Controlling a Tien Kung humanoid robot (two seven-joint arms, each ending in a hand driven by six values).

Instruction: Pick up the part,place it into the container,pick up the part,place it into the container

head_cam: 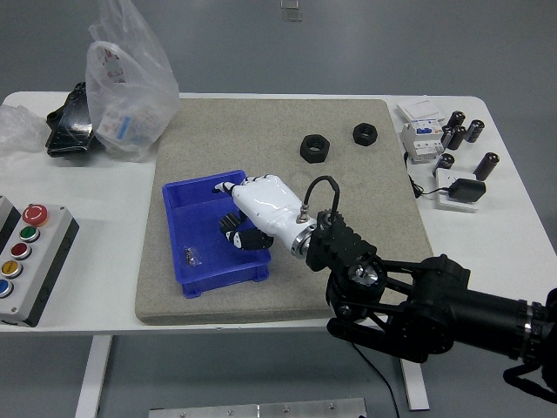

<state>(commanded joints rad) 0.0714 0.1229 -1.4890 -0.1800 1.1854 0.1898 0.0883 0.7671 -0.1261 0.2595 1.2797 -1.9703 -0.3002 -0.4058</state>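
Head view — right hand (261, 209) over blue bin (193, 195), fingers opening to release black part (237, 235); two nuts (314, 147) beyond.

Bright, even light — soft shadows.

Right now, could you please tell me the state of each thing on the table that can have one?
right hand: over the blue bin, fingers opened around a black gear
black gear: being released into the blue bin
blue bin: upright on the mat, a small metal piece inside
two black nuts: lying loose on the mat
plastic bag: standing, crumpled, with contents
button box: flat at the left edge
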